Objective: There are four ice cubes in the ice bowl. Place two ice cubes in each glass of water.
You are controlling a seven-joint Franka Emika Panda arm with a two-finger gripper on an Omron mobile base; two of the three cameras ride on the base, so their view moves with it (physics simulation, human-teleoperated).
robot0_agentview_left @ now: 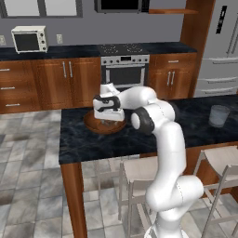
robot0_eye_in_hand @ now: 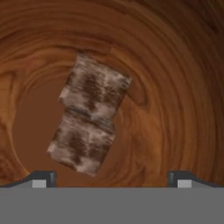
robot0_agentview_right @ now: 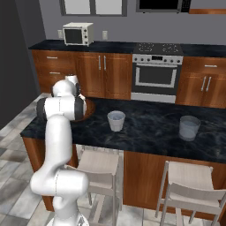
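Two ice cubes [robot0_eye_in_hand: 89, 124] lie touching, side against side, a little left of centre in the hand view, on the floor of the ice bowl [robot0_eye_in_hand: 175, 87]. They look mottled brown-grey, the wood showing through them. In the left base view the reddish-brown bowl [robot0_agentview_left: 93, 125] sits left of centre on the dark marbled counter [robot0_agentview_left: 83, 139], with the gripper [robot0_agentview_left: 108, 122] lowered into it from above. The finger tips [robot0_eye_in_hand: 43, 177] stand wide apart at the bottom corners of the hand view, released, with nothing between them. In the right base view one glass of water [robot0_agentview_right: 116, 120] stands at mid-frame on the counter, the other glass [robot0_agentview_right: 189, 127] well apart toward the right. The white arm [robot0_agentview_right: 59, 132] rises at lower left, covering most of the bowl.
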